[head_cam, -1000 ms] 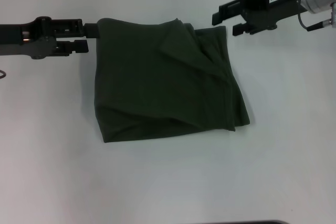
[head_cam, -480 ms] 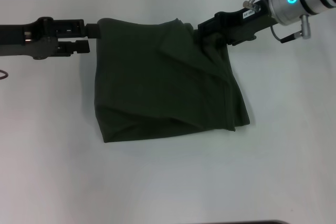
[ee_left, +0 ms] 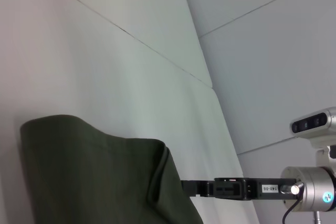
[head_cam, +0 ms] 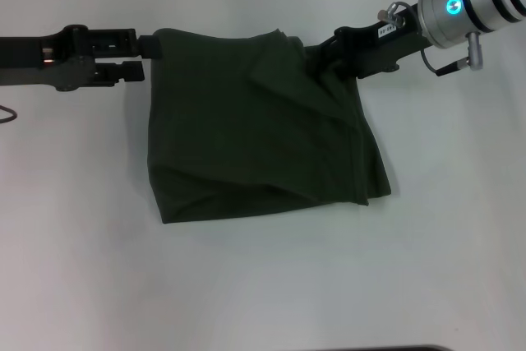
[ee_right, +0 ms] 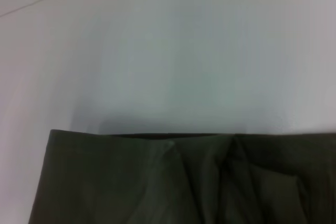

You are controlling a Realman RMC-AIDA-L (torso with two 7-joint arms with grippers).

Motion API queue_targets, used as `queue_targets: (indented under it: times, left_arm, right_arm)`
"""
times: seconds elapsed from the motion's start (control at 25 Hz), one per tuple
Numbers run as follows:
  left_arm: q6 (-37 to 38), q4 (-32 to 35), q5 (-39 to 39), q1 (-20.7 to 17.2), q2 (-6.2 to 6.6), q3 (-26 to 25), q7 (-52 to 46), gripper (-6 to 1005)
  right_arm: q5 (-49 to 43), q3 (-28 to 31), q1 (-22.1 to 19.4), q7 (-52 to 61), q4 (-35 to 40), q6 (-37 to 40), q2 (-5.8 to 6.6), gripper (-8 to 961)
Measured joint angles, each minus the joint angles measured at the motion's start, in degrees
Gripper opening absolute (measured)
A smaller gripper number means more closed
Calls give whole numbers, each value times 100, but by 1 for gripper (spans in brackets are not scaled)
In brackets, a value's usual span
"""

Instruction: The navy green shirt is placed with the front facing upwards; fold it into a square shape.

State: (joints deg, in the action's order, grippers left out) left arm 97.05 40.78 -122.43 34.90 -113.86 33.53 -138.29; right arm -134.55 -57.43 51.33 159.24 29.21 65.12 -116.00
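Shirt (head_cam: 263,129) is lying on the white table (head_cam: 263,285), folded into a rough dark-green rectangle, wrinkled, layers uneven along its right edge. Left gripper (head_cam: 141,53) is sitting at the far-left corner, fingers slightly apart. Right gripper (head_cam: 322,53) is overlapping the far-right corner; jaw state unclear, tips blending into fabric.

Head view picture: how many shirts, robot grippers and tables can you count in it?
Dark olive-green folded cotton shirt: 1
Black robot grippers: 2, the left gripper and the right gripper, each at a far corner of the shirt
White table: 1
Total: 4
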Motion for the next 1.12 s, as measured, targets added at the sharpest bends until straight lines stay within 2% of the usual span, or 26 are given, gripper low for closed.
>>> queue_targets:
  times: [0.28,0.48,0.72,0.92,1.12]
  left_arm:
    - [-2,0,0,11,-13,9,11,730]
    - [-2,0,0,16,-13,17,6,730]
    - [-2,-12,0,17,-19,17,2,729]
    - [-2,-17,0,40,-22,7,4,729]
    - [-2,-18,0,45,-22,-18,8,729]
  right_arm:
    - [38,25,-12,2,-32,0,10,529]
    - [49,163,-15,11,-24,24,6,530]
    - [52,326,-19,-30,-40,90,26,403]
    - [44,324,-17,-23,-38,112,29,205]
    - [22,303,-17,1,-43,92,20,51]
